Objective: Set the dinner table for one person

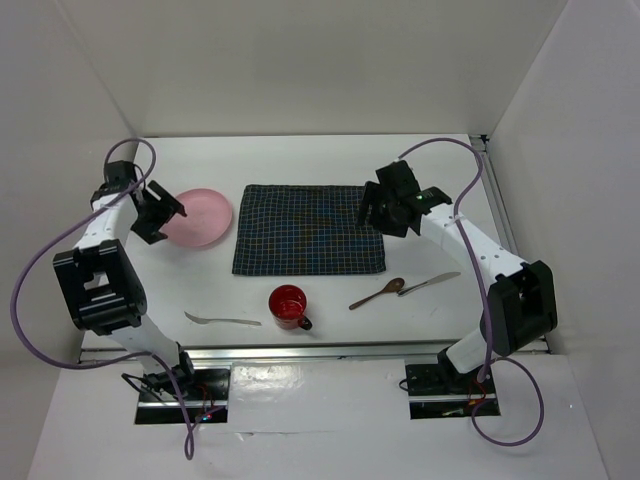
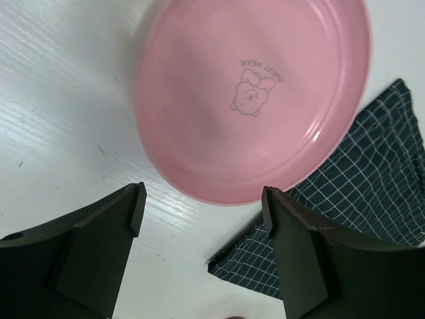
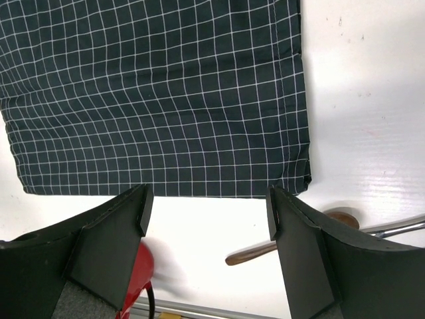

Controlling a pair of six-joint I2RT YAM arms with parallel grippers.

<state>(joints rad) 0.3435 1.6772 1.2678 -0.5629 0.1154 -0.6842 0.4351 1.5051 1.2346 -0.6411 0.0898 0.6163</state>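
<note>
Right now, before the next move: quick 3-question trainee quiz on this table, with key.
1. True or false: the pink plate sits in the middle of the checked cloth.
2. Which lies nearest the red mug? A) fork B) knife C) pink plate
3. Short answer: what do the left gripper and the right gripper hold?

Key
1. False: it lies on the table, left of the cloth.
2. A.
3. Nothing; both have their jaws open, one above the plate's edge, the other above the cloth's edge.
</note>
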